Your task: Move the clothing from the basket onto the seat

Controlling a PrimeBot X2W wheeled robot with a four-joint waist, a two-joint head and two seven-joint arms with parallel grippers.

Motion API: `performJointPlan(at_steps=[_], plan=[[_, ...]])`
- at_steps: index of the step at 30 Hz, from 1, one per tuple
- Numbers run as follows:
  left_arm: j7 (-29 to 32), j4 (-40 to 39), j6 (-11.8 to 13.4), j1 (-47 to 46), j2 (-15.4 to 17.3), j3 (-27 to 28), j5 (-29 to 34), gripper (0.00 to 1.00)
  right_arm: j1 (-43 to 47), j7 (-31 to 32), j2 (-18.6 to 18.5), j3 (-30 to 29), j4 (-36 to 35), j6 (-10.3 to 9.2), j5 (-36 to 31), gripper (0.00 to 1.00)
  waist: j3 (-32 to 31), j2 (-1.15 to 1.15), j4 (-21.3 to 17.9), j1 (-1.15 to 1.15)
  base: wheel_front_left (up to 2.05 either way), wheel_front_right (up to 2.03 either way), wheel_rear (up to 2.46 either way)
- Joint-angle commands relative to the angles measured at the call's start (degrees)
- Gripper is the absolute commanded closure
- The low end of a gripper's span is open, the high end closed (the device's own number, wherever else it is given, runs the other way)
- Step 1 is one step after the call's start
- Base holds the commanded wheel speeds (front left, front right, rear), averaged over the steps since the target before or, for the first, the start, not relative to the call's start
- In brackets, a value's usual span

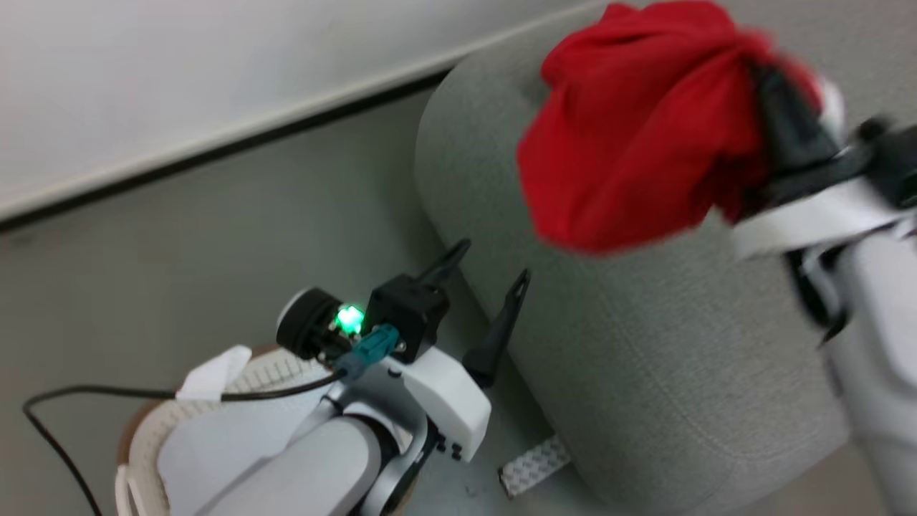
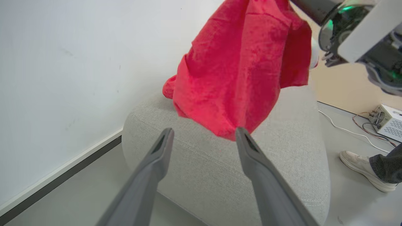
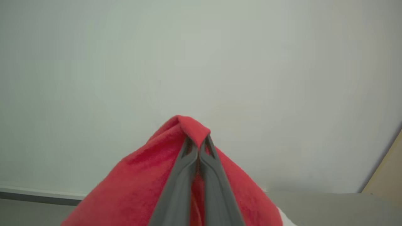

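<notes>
Left hand (image 1: 493,261) splayed, right hand (image 3: 198,145) clamped

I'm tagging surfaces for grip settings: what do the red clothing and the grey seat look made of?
The clothing: soft matte fabric, possibly cotton; it creases and hangs limp from the right hand. The seat: grey woven upholstery, showing weave and a stitched seam.

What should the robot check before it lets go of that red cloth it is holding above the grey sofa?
1. Grip: right gripper shut on the bright red fabric clothing: ok.
2. Clothing hangs over the large grey upholstered seat, not the floor: ok.
3. Left gripper open and apart from the clothing: ok.
4. A person's pale shoe is on the floor beside the seat, off the cushion: ok.
5. Whether more clothing lies in the white perforated plastic basket: cannot tell.
</notes>
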Motion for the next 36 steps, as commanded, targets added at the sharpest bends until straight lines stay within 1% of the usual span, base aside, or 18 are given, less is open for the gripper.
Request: performJointPlan(at_steps=[1, 2, 5, 7, 9, 12, 13, 16, 19, 20, 21, 22, 23, 24, 27, 31, 33, 36], plan=[[0.98, -0.76, -0.86, -3.01, 0.23, -0.29, 1.16, 0.0, -4.88, 0.21, -2.32, -4.49, -0.76, -0.15, -0.58, 1.0, 9.48, 0.0, 4.27, -0.01, 0.0, 0.0, 0.0], [0.98, -0.76, -0.86, -3.01, 0.23, -0.29, 1.16, 0.0, -4.88, 0.21, -2.32, -4.49, -0.76, -0.15, -0.58, 1.0, 9.48, 0.0, 4.27, -0.01, 0.0, 0.0, 0.0], [1.94, -1.45, -1.91, -6.66, 0.56, -0.52, 2.69, 0.0, -11.01, 1.55, -6.31, -11.6, -0.76, -0.15, -2.25, 1.0, 14.8, 0.0, 6.83, -0.01, 0.0, 0.0, 0.0], [2.23, -1.97, -2.12, -8.58, 0.48, -0.18, 3.3, 0.0, -14.67, 3.13, -8.6, -16.17, 0.13, -0.15, -2.6, 1.0, 18.06, 0.0, 8.42, -0.01, 0.0, 0.0, 0.0], [2.27, -2.51, -1.88, -9.87, 0.34, 0.33, 3.42, 0.0, -17.59, 4.69, -11.24, -20.94, 2.21, -0.15, -3.02, 1.0, 20.86, 0.0, 9.9, -0.01, 0.0, 0.0, 0.0], [1.68, -2.73, -1.73, -10.85, 0.3, 0.66, 3.84, 0.0, -20.18, 5.37, -13.84, -26.24, 6.47, -0.15, -4.85, 1.0, 23.75, 0.0, 11.9, -0.01, 0.0, 0.0, 0.0], [1.54, -2.76, -1.69, -10.99, 0.33, 0.65, 4.07, 0.0, -20.46, 5.48, -14.4, -28.11, 8.17, -0.15, -5.61, 1.0, 24.5, 0.0, 12.54, -0.01, 0.0, 0.0, 0.0], [0.9, -2.45, -1.63, -10.66, 0.79, 0.54, 4.32, 0.0, -19.37, 4.34, -14.58, -33.11, 13.83, -0.15, -8.47, 1.0, 25.57, 0.0, 13.81, -0.01, 0.0, 0.0, 0.0], [0.24, -2.24, -1.62, -9.92, 1.06, 0.65, 3.96, 0.0, -16.8, 2.84, -13.12, -37.49, 20.36, -0.15, -11.93, 1.0, 25.53, 0.0, 14.6, -0.01, 0.0, 0.0, 0.0], [-0.16, -2.11, -1.65, -9.61, 1.05, 0.64, 3.67, 0.0, -16.03, 2.28, -12.5, -38.76, 22.34, -0.15, -13.1, 0.86, 25.22, 0.0, 14.8, -0.01, 0.0, 0.0, 0.0], [-0.5, -1.93, -1.57, -9.3, 0.99, 0.68, 3.46, 0.0, -15.24, 1.66, -12.05, -39.65, 23.89, -0.15, -14.53, 0.67, 24.78, 0.0, 14.94, -0.01, 0.0, 0.0, 0.0], [-0.8, -1.77, -1.41, -9.03, 0.95, 0.73, 3.36, 0.0, -14.39, 1.16, -11.59, -40.5, 24.98, -0.15, -15.68, 0.53, 24.26, 0.0, 14.99, -0.01, 0.0, 0.0, 0.0], [-1.0, -1.62, -1.33, -8.73, 0.97, 0.84, 3.1, 0.0, -13.81, 0.73, -11.0, -41.32, 25.91, -0.16, -16.74, 0.11, 23.69, 0.0, 14.96, -0.01, 0.0, 0.0, 0.0], [-1.55, -1.56, -0.99, -8.49, 0.98, 1.13, 2.86, 0.0, -13.21, 0.39, -10.17, -41.86, 26.64, -0.16, -17.56, 0.0, 23.11, 0.0, 14.85, -0.01, 0.0, 0.0, 0.0], [-2.45, -0.83, -0.21, -7.35, 2.07, 2.01, 2.7, 0.0, -11.42, -0.09, -7.43, -41.99, 26.3, -0.15, -19.21, 0.0, 21.0, 0.0, 13.94, -0.01, 0.0, 0.0, 0.0], [-4.51, -0.01, 0.47, -4.76, 2.66, 3.51, 0.81, 0.0, -7.34, -0.04, -4.6, -40.34, 21.14, -0.16, -19.97, 0.0, 16.91, 0.0, 12.68, -0.01, 0.0, 0.0, 0.0], [-5.15, 0.44, 0.55, -2.86, 2.34, 4.09, -0.81, 0.0, -4.62, -0.07, -3.72, -38.87, 17.52, -0.16, -20.45, 0.0, 14.34, 0.0, 12.5, -0.01, 0.0, 0.0, 0.0], [-7.29, 1.11, 1.41, -0.29, 2.2, 5.15, -2.44, 0.0, 0.71, -0.06, -2.88, -36.05, 11.96, -0.15, -19.86, 0.0, 10.24, 0.0, 12.87, -0.01, 0.0, 0.0, 0.0]])
